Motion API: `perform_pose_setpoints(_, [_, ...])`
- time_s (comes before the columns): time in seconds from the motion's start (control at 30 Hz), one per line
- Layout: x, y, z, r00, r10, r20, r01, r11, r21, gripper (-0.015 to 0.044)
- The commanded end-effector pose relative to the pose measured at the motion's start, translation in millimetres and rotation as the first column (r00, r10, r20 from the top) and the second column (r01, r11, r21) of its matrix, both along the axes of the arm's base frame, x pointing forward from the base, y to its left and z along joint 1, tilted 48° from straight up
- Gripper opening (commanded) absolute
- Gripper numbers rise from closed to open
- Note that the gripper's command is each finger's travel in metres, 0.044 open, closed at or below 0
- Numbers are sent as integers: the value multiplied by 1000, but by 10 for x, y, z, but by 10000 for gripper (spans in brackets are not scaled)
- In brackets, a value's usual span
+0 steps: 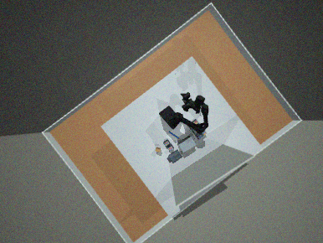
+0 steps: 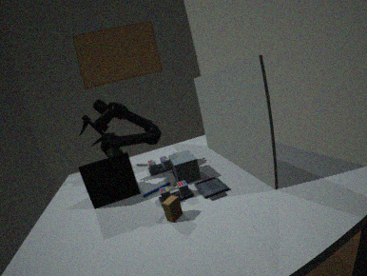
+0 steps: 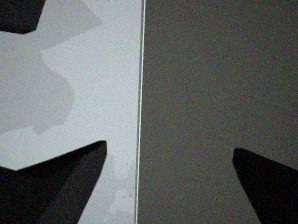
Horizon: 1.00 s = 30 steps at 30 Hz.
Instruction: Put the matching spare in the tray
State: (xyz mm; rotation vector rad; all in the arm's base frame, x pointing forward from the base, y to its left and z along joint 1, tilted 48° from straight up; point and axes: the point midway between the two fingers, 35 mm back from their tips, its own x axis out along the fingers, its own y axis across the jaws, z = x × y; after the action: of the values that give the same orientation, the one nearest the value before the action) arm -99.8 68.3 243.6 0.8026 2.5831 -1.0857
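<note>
Exterior view: your black metal hand [image 1: 184,98] [image 2: 86,140] [image 3: 169,151] hangs with its fingers wide apart, holding nothing.
You have the flat dark-grey square tray [image 1: 174,157] [image 2: 212,187] on the white tabletop [image 1: 125,130] [image 2: 71,228] [image 3: 100,60], near small label-topped blocks [image 1: 168,145] [image 2: 182,185]; you cannot read their codes.

Matt, wood-like small brown block [image 1: 158,150] [image 2: 172,208].

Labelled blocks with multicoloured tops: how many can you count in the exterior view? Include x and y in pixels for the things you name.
4. One [image 2: 164,190] [image 1: 166,142] and another [image 2: 183,185] [image 1: 169,147] sit behind the brown block [image 2: 172,209] [image 1: 157,150]; two more [image 2: 152,163] [image 2: 164,160] lie beyond, by the grey box [image 2: 185,167] [image 1: 187,145]. Others could be hidden.
</note>
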Motion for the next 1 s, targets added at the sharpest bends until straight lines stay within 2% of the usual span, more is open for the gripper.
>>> perform_pose_setpoints(0.0, [0,0,0,1000,0,0,0,1000,0,426])
perform_pose_setpoints(0.23, [-48,-57,4,999,31,12,-30,999,-19,440])
perform_pose_setpoints(0.47, [-403,-769,-4,935,321,152,-283,932,-224,440])
perform_pose_setpoints(0.73, [-378,-1771,-87,741,589,322,-435,786,-439,440])
perform_pose_setpoints(0.97, [89,-2614,-243,487,723,490,-458,689,-562,440])
